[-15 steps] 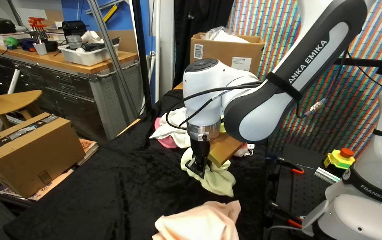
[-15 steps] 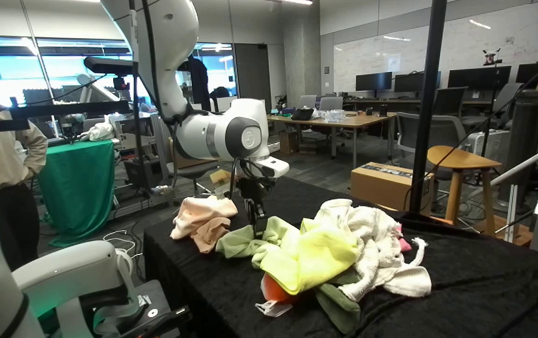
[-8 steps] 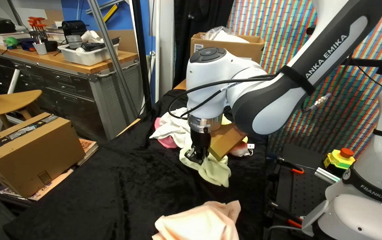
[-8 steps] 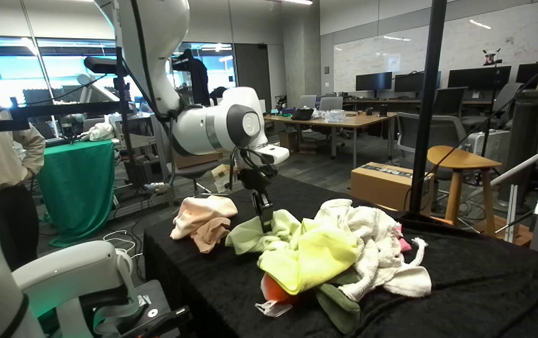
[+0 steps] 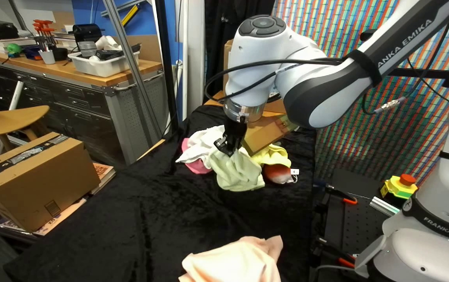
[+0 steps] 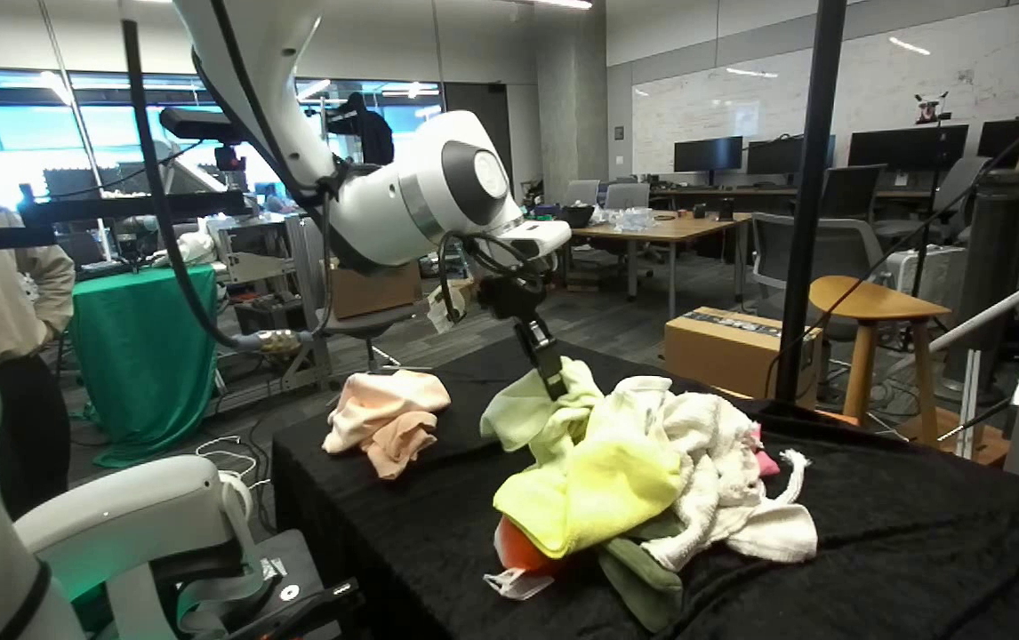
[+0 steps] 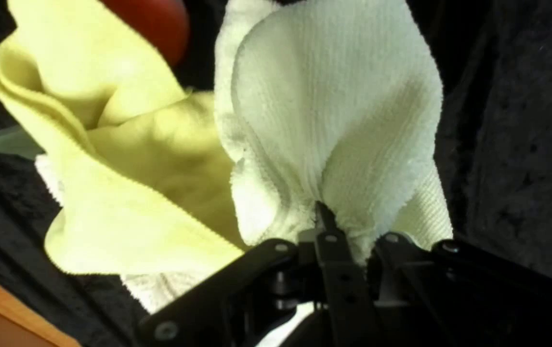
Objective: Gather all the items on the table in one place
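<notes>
Here my black gripper (image 6: 554,388) clamps the draped pale-green cloth (image 5: 237,172); swinging low rightward might drag the crumpled yellow cloth (image 6: 594,487)

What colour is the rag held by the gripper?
Pale green; the held rag shows best in an exterior view.

Worktop (image 6: 918,551): 1 yellow rag (image 6: 594,484), 1 red object (image 6: 523,544). At least 1 each: green rag (image 5: 237,173), white rag (image 6: 716,444), pink rag (image 5: 198,167), peach rag (image 6: 385,409). Folds hide exact numbers for those.
</notes>
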`<state>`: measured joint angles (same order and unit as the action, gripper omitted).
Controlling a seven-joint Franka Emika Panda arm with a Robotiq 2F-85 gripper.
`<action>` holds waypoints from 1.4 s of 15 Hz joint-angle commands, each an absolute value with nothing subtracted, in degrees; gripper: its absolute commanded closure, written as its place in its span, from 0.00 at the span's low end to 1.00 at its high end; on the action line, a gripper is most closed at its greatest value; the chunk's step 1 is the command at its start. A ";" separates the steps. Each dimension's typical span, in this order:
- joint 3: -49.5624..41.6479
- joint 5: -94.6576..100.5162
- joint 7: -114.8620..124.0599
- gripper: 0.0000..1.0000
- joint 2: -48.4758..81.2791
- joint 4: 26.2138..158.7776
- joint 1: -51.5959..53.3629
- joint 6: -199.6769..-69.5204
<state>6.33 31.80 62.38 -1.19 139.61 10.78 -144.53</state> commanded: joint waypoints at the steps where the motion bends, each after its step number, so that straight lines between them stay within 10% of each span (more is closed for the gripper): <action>1: 5.80 39.38 69.63 0.93 -2.11 137.77 7.11 -145.32; 21: 1.34 12.51 36.18 0.92 17.45 122.27 3.36 -142.88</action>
